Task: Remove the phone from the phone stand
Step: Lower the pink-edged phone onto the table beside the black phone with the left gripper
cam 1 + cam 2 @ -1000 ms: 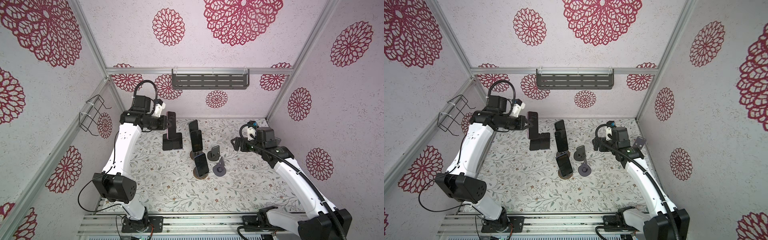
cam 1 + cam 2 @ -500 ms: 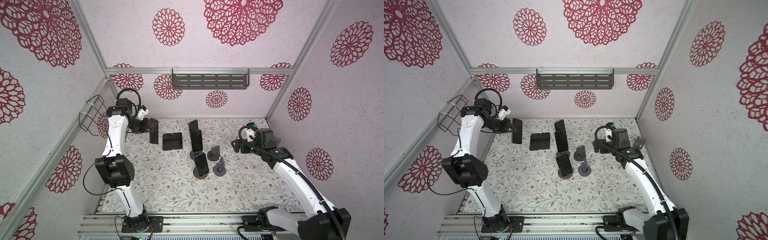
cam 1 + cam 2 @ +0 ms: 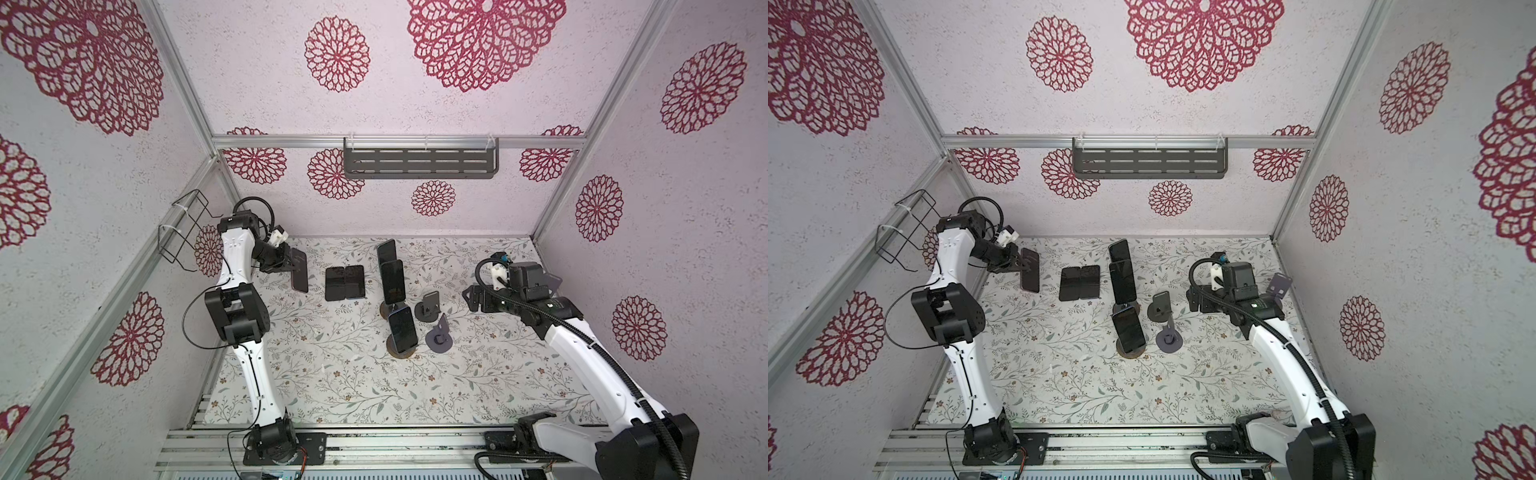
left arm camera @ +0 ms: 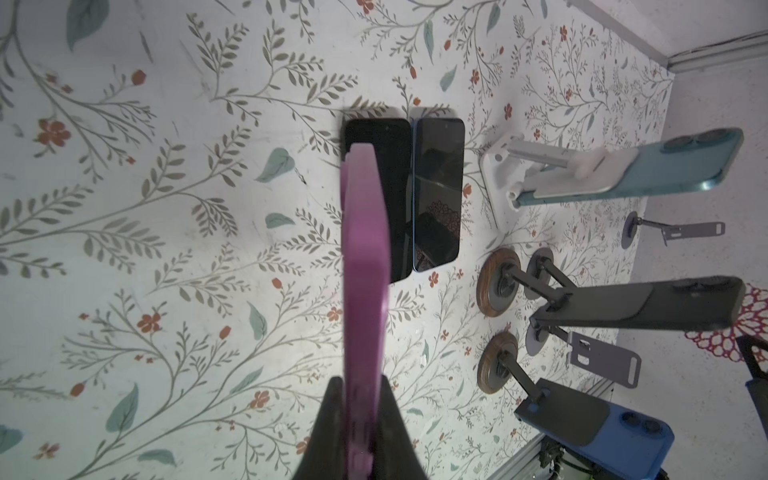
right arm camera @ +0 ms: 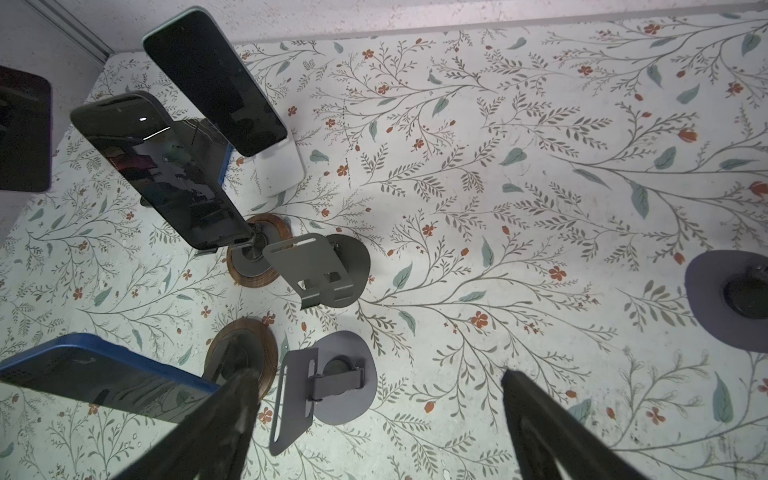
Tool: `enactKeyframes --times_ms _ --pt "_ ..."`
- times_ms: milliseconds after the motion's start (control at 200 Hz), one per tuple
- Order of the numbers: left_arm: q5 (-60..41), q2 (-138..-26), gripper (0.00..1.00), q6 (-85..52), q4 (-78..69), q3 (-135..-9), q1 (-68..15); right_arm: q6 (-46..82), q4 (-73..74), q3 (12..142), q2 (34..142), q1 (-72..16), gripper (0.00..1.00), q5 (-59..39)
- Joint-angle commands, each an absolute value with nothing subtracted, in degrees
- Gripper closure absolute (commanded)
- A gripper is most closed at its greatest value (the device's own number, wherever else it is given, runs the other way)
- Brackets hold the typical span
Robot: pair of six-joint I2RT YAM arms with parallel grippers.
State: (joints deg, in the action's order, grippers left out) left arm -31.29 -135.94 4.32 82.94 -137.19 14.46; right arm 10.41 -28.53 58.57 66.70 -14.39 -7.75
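1. Since a second ago your left arm has folded back and carried the purple phone (image 3: 300, 270) from above the two flat phones (image 3: 345, 282) toward the left wall.
2. Your left gripper (image 3: 288, 262) is clamped tight on one end of the phone, which sits clear of every stand, just left of the flat pair.
3. Your right gripper (image 3: 473, 300) has barely moved: jaws spread wide, holding nothing, right of the empty grey stands (image 3: 432, 307).

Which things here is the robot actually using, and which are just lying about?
In the job: left hand gripping the purple phone; teal phone, black phone, blue phone on their stands.
Lying about: two flat phones, empty grey stands, wall shelf, wire basket.
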Motion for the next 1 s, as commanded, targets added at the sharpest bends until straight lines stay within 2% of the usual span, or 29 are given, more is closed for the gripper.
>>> enactKeyframes --times_ms 0,991 --pt "-33.78 -138.72 1.00 2.24 80.86 -141.08 14.77 11.53 -28.04 58.54 66.30 -14.15 0.06 -7.92" --pt "-31.08 -149.77 1.00 -0.20 72.95 -140.54 10.38 12.24 -27.78 57.40 66.64 -14.15 0.06 -5.38"
